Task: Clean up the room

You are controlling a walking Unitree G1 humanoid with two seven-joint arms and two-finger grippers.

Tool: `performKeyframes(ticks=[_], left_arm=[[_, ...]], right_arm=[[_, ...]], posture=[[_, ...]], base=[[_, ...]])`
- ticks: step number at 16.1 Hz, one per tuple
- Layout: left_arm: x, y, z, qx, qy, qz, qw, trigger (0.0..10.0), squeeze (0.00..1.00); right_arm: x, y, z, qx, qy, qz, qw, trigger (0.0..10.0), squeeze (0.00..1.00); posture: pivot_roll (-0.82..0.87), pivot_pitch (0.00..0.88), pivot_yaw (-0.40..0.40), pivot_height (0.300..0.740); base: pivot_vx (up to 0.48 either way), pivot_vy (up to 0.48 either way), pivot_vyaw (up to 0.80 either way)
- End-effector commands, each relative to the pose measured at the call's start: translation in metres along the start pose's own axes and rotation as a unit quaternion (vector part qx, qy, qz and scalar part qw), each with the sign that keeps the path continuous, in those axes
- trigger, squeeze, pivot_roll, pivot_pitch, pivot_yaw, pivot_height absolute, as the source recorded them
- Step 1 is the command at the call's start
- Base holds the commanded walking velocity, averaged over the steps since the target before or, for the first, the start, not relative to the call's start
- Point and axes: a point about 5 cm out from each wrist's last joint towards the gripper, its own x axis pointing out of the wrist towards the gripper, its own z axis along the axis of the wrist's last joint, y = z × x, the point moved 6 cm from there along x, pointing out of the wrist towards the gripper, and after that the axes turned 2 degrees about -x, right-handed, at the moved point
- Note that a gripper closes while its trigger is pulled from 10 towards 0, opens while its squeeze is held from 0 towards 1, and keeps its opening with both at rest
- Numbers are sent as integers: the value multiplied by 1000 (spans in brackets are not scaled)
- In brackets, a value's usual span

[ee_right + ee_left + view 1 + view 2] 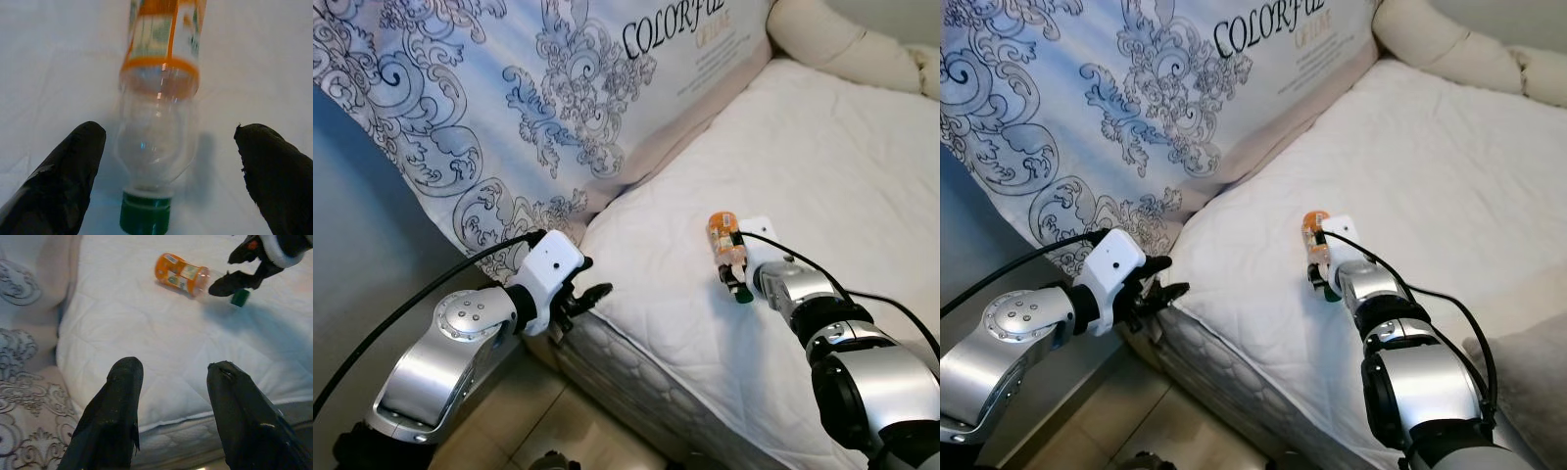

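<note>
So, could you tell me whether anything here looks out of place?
Yes: a plastic bottle with an orange label and green cap lies on its side on the white mattress. It looks empty, like litter. The right gripper is open around it.

I read "COLORful" in dark letters on the patterned pillow (558, 88) at upper middle of the frame, fainter line below unreadable, bottle label (164, 29) too blurred for me
</note>
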Motion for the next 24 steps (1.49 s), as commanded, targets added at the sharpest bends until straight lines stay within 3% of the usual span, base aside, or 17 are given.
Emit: performKeyframes(ticks=[1, 3, 4, 5, 6, 7, 8, 12, 17, 22, 23, 24], left_arm=[[-1, -3, 2, 6, 1, -8, 1000, 10000, 0], [-1, -10, 6, 9, -2, -31, 999, 10000, 0], [-3, -14, 8, 5, -6, -46, 999, 10000, 0], [-3, -16, 9, 5, -8, -52, 999, 10000, 0], [-5, -21, 9, 5, -4, -68, 998, 10000, 0], [-5, -22, 9, 6, -3, -71, 997, 10000, 0], [-5, -23, 8, 5, -2, -76, 997, 10000, 0], [-7, -26, 8, 0, 0, -85, 996, 10000, 0], [-7, -27, 11, -8, -12, -91, 996, 10000, 0], [-3, -19, 6, -14, -13, -48, 999, 10000, 0], [-3, -15, 3, -16, -14, -20, 1000, 10000, 0], [-2, -10, 0, -28, -12, 12, 999, 10000, 0]], right_arm=[[0, -4, -2, 10, 2, -6, 1000, 10000, 0], [2, -4, -5, 44, -9, -4, 999, 9804, 0], [2, -5, -6, 48, -9, -5, 999, 4039, 0], [1, -5, -5, 49, -12, -5, 999, 4039, 0], [1, -5, -1, 54, -19, -3, 998, 2314, 0], [1, -5, 0, 56, -22, -2, 998, 2314, 0], [1, -4, 1, 59, -24, 0, 998, 0, 0], [2, 6, 4, 72, -34, 18, 997, 0, 0], [2, 5, 5, 84, -41, 20, 995, 0, 0], [-1, -2, 15, 123, -82, 40, 988, 0, 0], [-5, -7, 19, 148, -111, 54, 981, 0, 0], [-13, -12, 24, 164, -149, 64, 973, 2980, 0]], posture=[[34, 131, -5, 740], [60, 154, 3, 740], [63, 158, 4, 740], [63, 158, 4, 740], [68, 162, 4, 740], [69, 163, 3, 740], [71, 163, 4, 740], [72, 159, 6, 740], [61, 131, 12, 740], [1, 45, 24, 740], [-17, 21, 28, 740], [-31, 6, 38, 740]], base=[[0, 0, 0], [0, 0, 0], [0, 0, 0], [0, 0, 0], [0, 0, 0], [0, 0, 0], [0, 0, 0], [0, 0, 0], [0, 0, 0], [0, 0, 0], [0, 0, 0], [0, 0, 0]])
